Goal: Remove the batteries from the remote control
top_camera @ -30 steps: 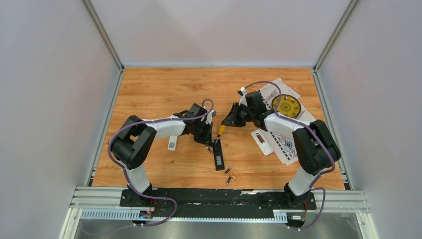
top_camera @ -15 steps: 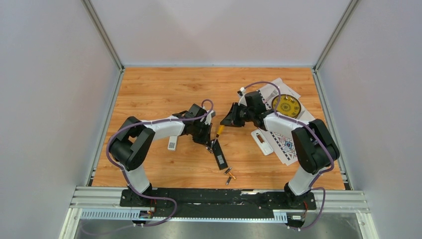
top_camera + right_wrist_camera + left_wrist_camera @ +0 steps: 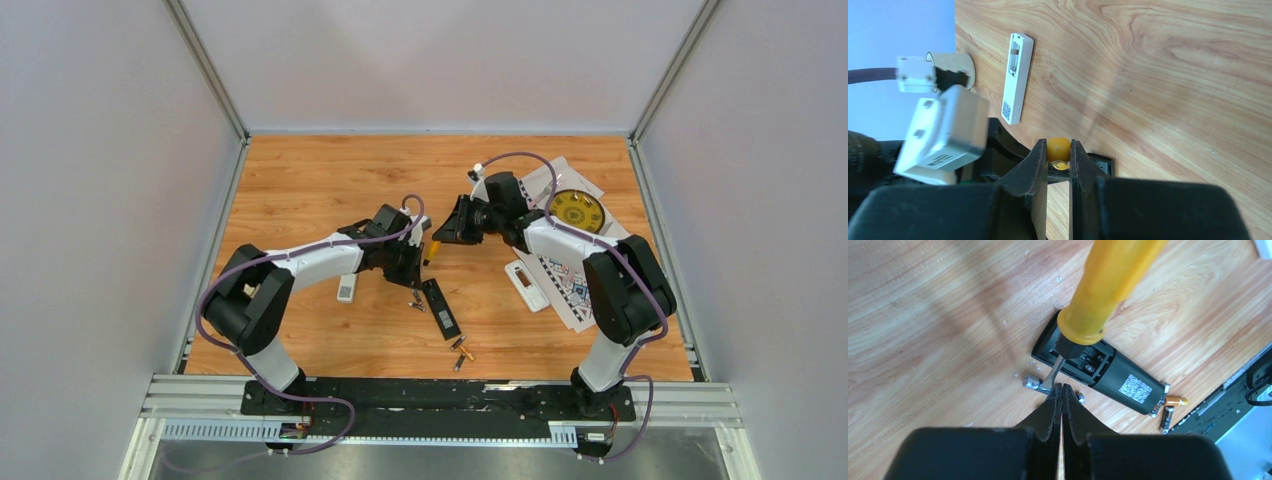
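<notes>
The black remote control (image 3: 440,308) (image 3: 1108,372) lies face down with its battery bay open. My left gripper (image 3: 412,285) (image 3: 1062,388) is shut with nothing in it, hovering just over a dark grey battery (image 3: 1032,383) (image 3: 416,300) that lies on the wood beside the remote. Three more batteries (image 3: 462,351), one orange (image 3: 1175,401) and two dark (image 3: 1166,418), rest past the remote's other end. My right gripper (image 3: 438,240) (image 3: 1058,150) is shut on the yellow handle of a screwdriver (image 3: 1108,280) (image 3: 1058,146). Its blade reaches past the remote's edge, over the battery beside it.
One white remote (image 3: 346,288) (image 3: 1017,77) lies left of the left gripper, another (image 3: 526,285) on the right. Printed sheets (image 3: 575,290) with a yellow disc (image 3: 578,212) lie at the back right. Grey walls enclose the table.
The left gripper has drawn back from the remote, and a dark battery now lies on the wood beside it. The right gripper has moved up and left with the screwdriver.
</notes>
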`<control>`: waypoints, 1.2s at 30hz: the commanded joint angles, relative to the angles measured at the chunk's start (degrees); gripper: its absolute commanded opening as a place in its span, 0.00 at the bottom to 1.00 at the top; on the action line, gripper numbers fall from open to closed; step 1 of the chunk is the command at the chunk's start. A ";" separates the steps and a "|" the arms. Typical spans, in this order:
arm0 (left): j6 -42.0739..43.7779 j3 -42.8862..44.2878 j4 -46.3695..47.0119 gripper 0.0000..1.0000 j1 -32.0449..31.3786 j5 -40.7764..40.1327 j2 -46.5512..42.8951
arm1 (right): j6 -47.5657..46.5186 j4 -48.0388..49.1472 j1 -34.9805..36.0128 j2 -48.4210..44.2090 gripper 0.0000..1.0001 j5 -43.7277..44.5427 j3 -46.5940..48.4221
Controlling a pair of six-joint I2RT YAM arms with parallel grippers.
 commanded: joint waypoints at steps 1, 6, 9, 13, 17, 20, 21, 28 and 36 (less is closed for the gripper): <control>0.80 -0.14 0.55 0.09 -0.05 -0.87 -4.90 | 0.48 -1.07 0.51 -0.21 0.00 -1.08 2.07; -0.78 -1.36 1.78 0.21 -0.05 -3.42 -10.16 | 0.04 -1.42 0.51 -0.91 0.00 -0.64 2.25; -1.83 -2.68 2.74 0.36 0.21 -5.00 -13.94 | -1.09 -2.56 0.33 -1.26 0.00 -0.38 2.60; -3.68 -5.05 5.28 0.59 1.44 -5.18 -19.05 | -2.41 -3.70 -0.54 -2.58 0.00 0.50 2.60; -6.67 -7.86 7.92 0.69 4.51 -1.50 -24.32 | -3.64 -5.11 -1.60 -4.34 0.00 0.94 2.42; -9.04 -9.44 10.30 0.74 6.62 2.45 -28.54 | -4.96 -5.90 -2.74 -5.30 0.00 0.77 2.07; -10.00 -9.80 11.26 0.80 7.06 2.90 -30.55 | -5.14 -6.17 -3.53 -5.83 0.00 0.77 1.98; -12.12 -12.35 15.13 0.90 10.31 7.03 -37.77 | -7.78 -8.54 -7.22 -9.60 0.00 1.03 0.84; -12.21 -13.76 18.48 0.98 11.81 5.28 -48.05 | -9.97 -11.44 -8.37 -14.36 0.00 2.43 0.31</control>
